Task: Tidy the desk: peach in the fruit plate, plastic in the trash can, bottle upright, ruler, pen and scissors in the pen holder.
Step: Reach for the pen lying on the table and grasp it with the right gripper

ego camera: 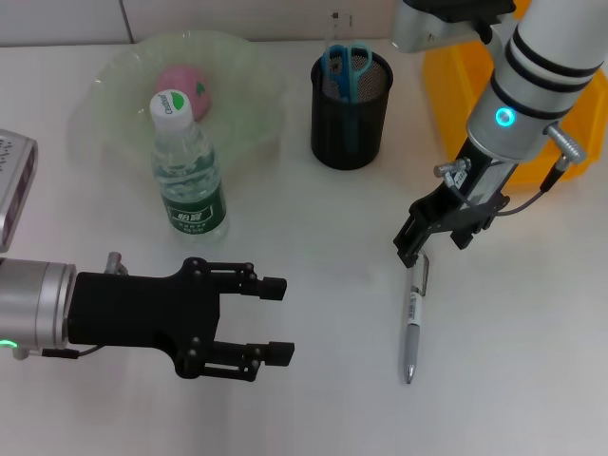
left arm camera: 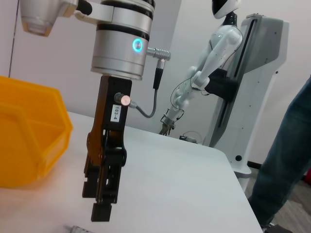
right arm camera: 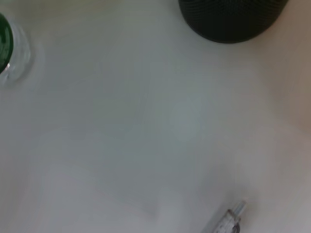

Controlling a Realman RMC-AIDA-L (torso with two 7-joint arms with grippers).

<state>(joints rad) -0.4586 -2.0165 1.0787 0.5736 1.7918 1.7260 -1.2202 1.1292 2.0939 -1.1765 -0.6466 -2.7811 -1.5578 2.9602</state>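
A silver pen [ego camera: 412,323] lies on the white desk right of centre; its end also shows in the right wrist view [right arm camera: 227,221]. My right gripper [ego camera: 435,242] hangs open just above the pen's far end, not touching it; it also shows in the left wrist view [left arm camera: 102,204]. My left gripper [ego camera: 280,319] is open and empty, low over the desk at the front left. The water bottle [ego camera: 188,171] stands upright. The pink peach [ego camera: 183,82] lies in the green plate [ego camera: 114,85]. Blue scissors [ego camera: 347,62] and a clear ruler [ego camera: 339,24] stand in the black mesh pen holder [ego camera: 351,119].
A yellow bin [ego camera: 454,90] stands behind my right arm at the back right. The grey camera on my left arm shows at the left edge. In the left wrist view, another robot [left arm camera: 214,73] and a person's leg [left arm camera: 286,160] stand beyond the desk.
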